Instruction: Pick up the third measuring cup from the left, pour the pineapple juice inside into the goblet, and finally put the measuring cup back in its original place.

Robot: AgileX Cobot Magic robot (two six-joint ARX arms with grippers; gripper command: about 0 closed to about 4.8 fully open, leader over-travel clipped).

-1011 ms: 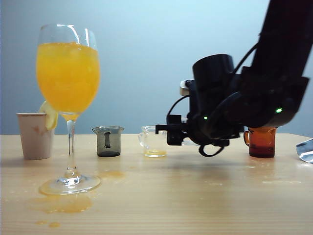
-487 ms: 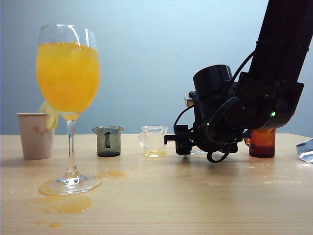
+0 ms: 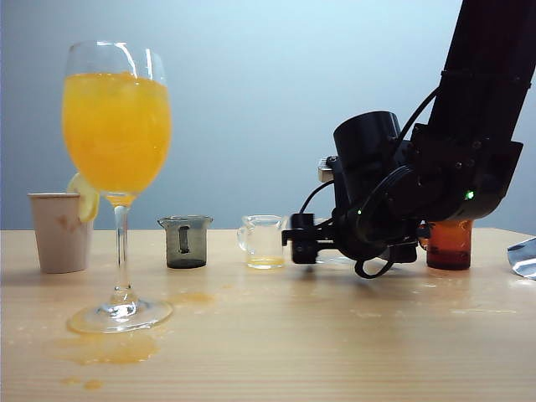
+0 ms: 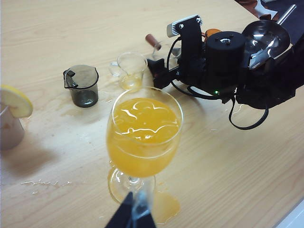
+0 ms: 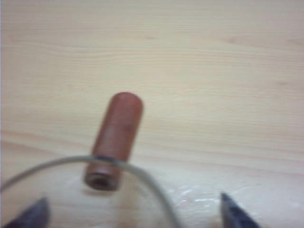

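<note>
The third measuring cup (image 5: pixel 95 199), clear glass with a brown stub handle (image 5: pixel 116 137), stands on the wood table between the wide-apart fingers of my open right gripper (image 5: pixel 135 213). In the left wrist view the same cup (image 4: pixel 164 47) sits in that gripper (image 4: pixel 168 52); the exterior view hides it behind the right gripper (image 3: pixel 301 239). No liquid shows in it. The goblet (image 3: pixel 117 167) stands at the left, full of orange-yellow drink; pineapple juice cannot be told apart in it. My left gripper (image 4: pixel 133 216) hangs shut above the table, short of the goblet's foot (image 4: pixel 124 183).
A paper cup (image 3: pixel 60 233) with a lemon slice, a grey measuring cup (image 3: pixel 185 241), a clear handled cup (image 3: pixel 264 243) and an amber cup (image 3: pixel 448 244) stand in a row. Juice puddles (image 3: pixel 113 347) lie by the goblet's foot. A shiny metal bowl (image 4: pixel 266 38) sits at the right.
The right arm has sunk toward the table and shifted a little to the right, away from the clear handled cup. Goblet and other cups have not moved.
</note>
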